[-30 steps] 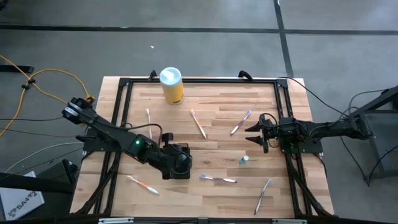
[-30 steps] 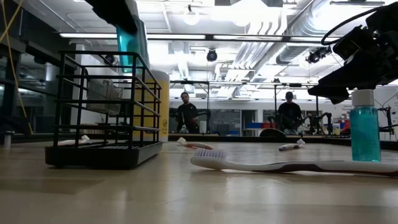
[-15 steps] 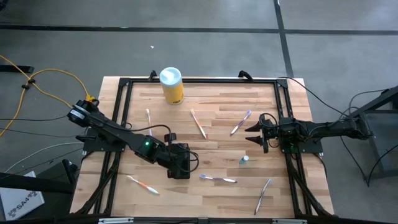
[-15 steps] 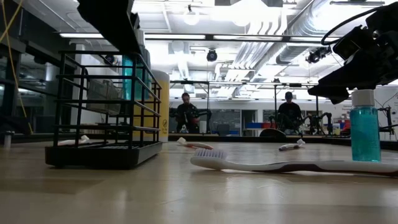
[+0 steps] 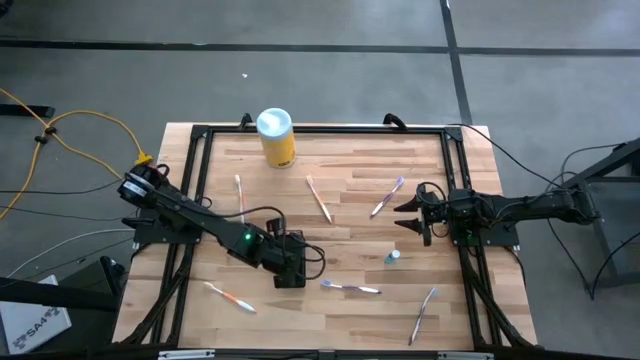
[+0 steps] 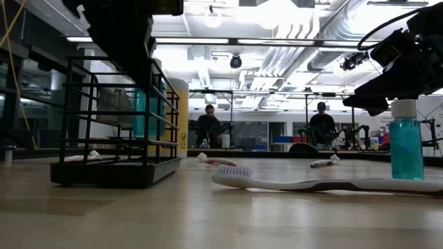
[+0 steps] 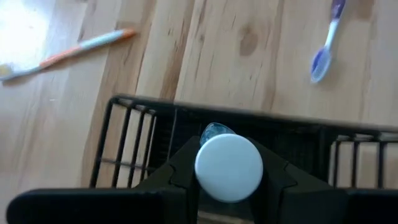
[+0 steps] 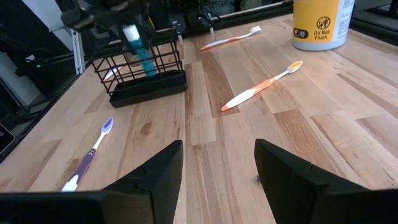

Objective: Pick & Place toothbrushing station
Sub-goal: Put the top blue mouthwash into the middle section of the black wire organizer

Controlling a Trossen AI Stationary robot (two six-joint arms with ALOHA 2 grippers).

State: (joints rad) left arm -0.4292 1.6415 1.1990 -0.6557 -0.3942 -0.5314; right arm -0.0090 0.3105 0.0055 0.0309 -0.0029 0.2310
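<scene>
The toothbrushing station point(image 6: 114, 131) is a black wire rack standing on the table left of centre point(image 5: 292, 272). My left gripper point(image 7: 228, 180) hangs over it, shut on a teal bottle point(image 6: 144, 111) with a white cap point(image 7: 228, 167). The bottle's body is down inside the rack point(image 8: 144, 59), and its lower end is above the rack's floor. My right gripper point(image 8: 217, 168) waits open at the table's right side point(image 5: 410, 218), holding nothing. My left gripper pinches the teal bottle's top end at the white cap point(image 7: 205, 177), one finger point(image 7: 180, 180) on each side. The fingers slant down from above, coming from the table's left. The bottle hangs upright below them inside the wire rack, not on its floor.
A second teal bottle point(image 5: 393, 257) stands near my right gripper. Several toothbrushes lie scattered on the wood, one just right of the rack point(image 5: 350, 288). A yellow canister point(image 5: 275, 137) with a white lid stands at the far edge. A black frame point(image 5: 300, 130) borders the table.
My left gripper has come down over the rack, still shut on the teal bottle. The bottle was above the rack's top edge and now hangs upright inside the rack.
</scene>
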